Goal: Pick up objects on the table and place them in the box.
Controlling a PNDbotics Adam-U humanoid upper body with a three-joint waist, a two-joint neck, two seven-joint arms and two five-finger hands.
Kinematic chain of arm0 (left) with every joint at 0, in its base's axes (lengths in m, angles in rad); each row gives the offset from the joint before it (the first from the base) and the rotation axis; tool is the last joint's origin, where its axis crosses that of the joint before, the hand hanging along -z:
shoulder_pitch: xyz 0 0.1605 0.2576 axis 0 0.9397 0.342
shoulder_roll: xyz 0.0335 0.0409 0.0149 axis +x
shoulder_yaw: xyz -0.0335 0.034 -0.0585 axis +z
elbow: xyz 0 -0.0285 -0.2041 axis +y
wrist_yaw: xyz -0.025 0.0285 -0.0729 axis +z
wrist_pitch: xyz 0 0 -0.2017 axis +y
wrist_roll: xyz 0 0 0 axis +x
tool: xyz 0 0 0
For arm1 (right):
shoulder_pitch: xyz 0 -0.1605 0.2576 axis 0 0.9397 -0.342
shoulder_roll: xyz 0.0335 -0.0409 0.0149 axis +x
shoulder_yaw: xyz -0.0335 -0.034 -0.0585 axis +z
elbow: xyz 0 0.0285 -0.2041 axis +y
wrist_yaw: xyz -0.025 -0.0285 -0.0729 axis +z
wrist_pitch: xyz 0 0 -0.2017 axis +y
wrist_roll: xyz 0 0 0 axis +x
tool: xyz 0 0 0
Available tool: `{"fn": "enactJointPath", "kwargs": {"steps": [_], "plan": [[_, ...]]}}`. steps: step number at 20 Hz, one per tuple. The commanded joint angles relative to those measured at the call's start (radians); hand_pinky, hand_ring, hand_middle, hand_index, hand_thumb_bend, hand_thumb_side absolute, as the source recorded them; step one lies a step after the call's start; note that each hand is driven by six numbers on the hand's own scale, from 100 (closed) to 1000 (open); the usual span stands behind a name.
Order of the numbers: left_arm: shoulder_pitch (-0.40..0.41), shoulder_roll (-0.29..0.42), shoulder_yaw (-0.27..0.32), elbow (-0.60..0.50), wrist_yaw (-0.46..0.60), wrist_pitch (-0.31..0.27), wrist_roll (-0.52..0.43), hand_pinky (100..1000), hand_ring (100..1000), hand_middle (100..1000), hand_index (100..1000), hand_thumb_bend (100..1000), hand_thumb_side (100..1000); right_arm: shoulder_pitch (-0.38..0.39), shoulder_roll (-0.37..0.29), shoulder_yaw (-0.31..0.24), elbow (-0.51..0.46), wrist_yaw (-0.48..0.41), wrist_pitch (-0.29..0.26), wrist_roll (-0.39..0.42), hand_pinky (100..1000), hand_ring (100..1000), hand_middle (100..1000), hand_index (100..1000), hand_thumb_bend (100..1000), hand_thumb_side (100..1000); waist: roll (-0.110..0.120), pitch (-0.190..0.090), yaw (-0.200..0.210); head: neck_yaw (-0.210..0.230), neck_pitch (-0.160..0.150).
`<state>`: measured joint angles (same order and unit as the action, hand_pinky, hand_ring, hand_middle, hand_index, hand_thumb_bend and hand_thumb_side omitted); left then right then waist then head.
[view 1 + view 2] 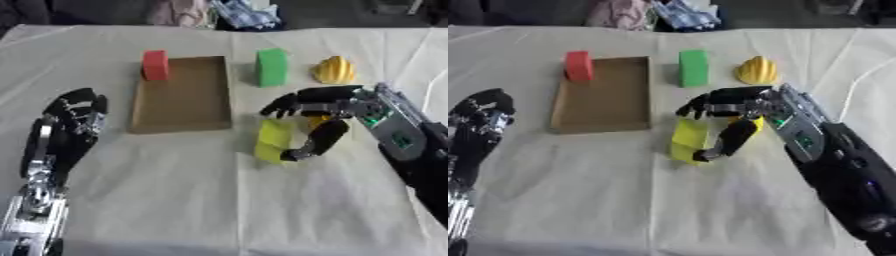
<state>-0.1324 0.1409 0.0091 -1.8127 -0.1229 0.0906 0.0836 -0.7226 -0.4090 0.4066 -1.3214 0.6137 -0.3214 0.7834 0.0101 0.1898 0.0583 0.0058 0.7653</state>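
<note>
A shallow brown cardboard box (181, 97) lies open on the cloth-covered table. A red block (155, 64) stands at its far left corner, inside the wall. To the right of the box are a green block (271, 67) and a yellow ridged, shell-like object (334, 70). A yellow block (273, 139) stands tilted just right of the box's near corner. My right hand (328, 107) is curled round it, fingers over its top and thumb (317, 142) against its right side. My left hand (70, 122) rests at the left, fingers relaxed, holding nothing.
The table is covered with a pale, creased cloth (201, 200). Clothing and dark clutter (236, 12) lie beyond the far edge. My right forearm (842, 175) crosses the lower right of the table.
</note>
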Motion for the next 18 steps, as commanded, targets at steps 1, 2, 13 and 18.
{"fn": "enactJointPath", "kwargs": {"steps": [1,2,13,18], "plan": [[-0.007,0.011,-0.003,-0.014,-0.006,-0.003,-0.002,700,681,712,775,356,489,-0.027,0.000,-0.019,0.016,0.025,-0.003,-0.013,800,843,888,992,399,518,-0.006,-0.030,0.002,-0.003,0.005],[-0.007,0.011,-0.003,-0.014,-0.006,-0.003,-0.002,700,682,712,775,355,489,-0.028,0.002,-0.021,0.023,0.033,-0.003,-0.018,798,842,884,991,399,518,-0.006,-0.030,0.003,-0.003,0.005],[-0.008,0.011,-0.003,-0.014,-0.006,-0.003,-0.002,700,682,712,775,354,490,-0.030,0.004,-0.045,0.061,0.089,-0.010,-0.097,733,736,603,859,337,457,-0.008,-0.030,0.003,-0.001,0.005],[-0.007,0.012,-0.002,-0.014,-0.006,-0.003,-0.001,700,682,712,775,353,490,-0.035,-0.011,-0.052,0.027,0.089,-0.013,-0.178,713,682,515,753,283,402,-0.009,-0.030,0.002,0.000,0.005]]}}
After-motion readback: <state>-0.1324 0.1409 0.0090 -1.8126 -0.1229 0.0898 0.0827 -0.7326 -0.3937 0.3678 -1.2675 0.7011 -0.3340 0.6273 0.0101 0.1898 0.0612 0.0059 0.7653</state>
